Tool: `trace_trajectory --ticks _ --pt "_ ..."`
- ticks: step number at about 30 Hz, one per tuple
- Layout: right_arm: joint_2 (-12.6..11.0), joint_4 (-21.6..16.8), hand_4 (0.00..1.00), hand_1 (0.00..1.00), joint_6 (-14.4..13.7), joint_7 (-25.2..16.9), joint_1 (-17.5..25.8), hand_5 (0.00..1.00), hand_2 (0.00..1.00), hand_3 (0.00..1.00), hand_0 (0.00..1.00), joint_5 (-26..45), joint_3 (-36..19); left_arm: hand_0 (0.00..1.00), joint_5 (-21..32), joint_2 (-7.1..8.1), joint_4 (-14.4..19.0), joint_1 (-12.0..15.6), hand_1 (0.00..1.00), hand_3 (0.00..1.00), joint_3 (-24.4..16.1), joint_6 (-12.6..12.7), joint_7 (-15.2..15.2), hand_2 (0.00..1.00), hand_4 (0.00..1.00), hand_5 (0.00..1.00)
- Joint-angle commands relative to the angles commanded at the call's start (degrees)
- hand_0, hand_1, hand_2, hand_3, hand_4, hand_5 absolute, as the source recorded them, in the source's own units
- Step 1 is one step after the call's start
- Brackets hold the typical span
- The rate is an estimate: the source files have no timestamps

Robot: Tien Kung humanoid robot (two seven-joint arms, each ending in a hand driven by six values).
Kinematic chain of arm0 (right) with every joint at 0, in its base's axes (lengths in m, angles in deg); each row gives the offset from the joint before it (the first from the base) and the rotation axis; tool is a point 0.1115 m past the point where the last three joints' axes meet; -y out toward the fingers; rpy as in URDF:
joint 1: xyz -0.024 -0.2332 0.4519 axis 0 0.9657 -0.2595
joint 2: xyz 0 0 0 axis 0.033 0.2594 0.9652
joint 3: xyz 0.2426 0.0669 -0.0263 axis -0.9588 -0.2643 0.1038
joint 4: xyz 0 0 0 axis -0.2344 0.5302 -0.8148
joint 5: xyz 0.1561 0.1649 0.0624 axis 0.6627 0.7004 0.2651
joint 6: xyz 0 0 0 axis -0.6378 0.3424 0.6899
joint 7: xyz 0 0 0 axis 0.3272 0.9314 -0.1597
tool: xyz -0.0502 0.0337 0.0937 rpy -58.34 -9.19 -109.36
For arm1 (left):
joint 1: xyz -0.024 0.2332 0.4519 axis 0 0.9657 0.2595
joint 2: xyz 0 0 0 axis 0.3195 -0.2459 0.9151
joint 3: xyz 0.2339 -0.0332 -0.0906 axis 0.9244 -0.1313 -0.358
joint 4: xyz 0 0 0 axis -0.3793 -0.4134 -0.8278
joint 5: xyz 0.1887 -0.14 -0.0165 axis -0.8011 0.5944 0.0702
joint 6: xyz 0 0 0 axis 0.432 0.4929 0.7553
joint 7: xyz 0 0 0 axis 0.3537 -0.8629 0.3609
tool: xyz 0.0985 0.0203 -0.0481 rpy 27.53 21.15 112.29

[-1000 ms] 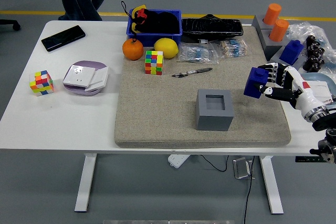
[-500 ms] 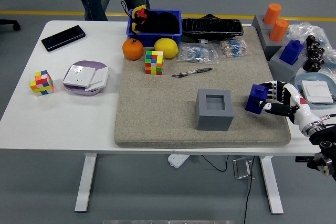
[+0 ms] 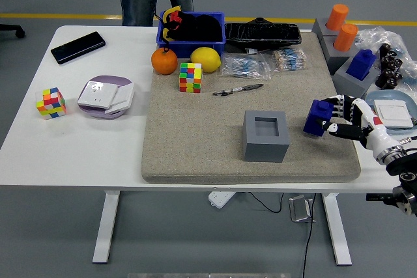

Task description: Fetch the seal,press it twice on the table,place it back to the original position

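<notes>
since a second ago the seal has come down from its raised spot at right of centre and now sits low on the grey mat, a touch up-frame from where it was half a second back. my right hand is clamped on it from the right, fingers wrapped over its side. from this view i can't tell if the base is pressed into the mat or just above it. the person at the top edge has also drifted rightward behind the blue bin.

i read this as one of the two presses, which one i can't say. to do it well i want the seal square to the mat, not tipped toward my palm, and the push straight down, with no sideways drag that would scuff the mat or twist the block in my grip. i'd lift cleanly before the next press and stay clear of the grey box just to the left.

afterward it goes into the grey box on the mat. the grey holder at the right edge already has a blue block on it. my left arm is out of frame.
</notes>
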Motion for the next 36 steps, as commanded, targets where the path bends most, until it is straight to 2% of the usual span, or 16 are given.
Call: trace_trajectory --ticks 10,14,17,23,36 --pt "-1.9 -15.2 0.684 0.499 0.7 2.2 1.5 0.002 0.481 0.52 0.623 -1.2 -2.6 0.729 -0.1 -0.08 0.0 0.0 0.692 0.742 -0.1 0.0 0.0 0.69 0.658 0.309" --pt "-2.6 -20.7 0.682 0.497 2.4 5.0 2.6 0.002 0.478 0.518 0.619 -0.5 -2.3 0.729 0.0 -0.07 0.0 0.1 0.692 0.742 -0.2 0.0 0.0 0.69 0.659 0.308" --pt "-2.8 -22.9 0.683 0.496 4.2 7.4 2.9 0.002 0.477 0.52 0.618 -0.4 -2.0 0.729 0.0 -0.01 0.0 0.0 0.693 0.742 -0.1 0.0 0.0 0.69 0.66 0.308" --pt "-2.5 -23.1 0.682 0.496 6.7 9.5 2.3 0.002 0.477 0.522 0.617 -0.5 0.1 0.729 -0.2 0.0 0.0 -0.1 0.693 0.742 -0.3 0.0 0.1 0.69 0.662 0.309" --pt "-1.2 -18.4 0.687 0.496 7.4 8.8 -2.1 0.002 0.477 0.525 0.617 2.0 5.6 0.729 0.2 -0.07 0.0 -0.1 0.694 0.742 0.0 -0.2 0.1 0.69 0.662 0.305"
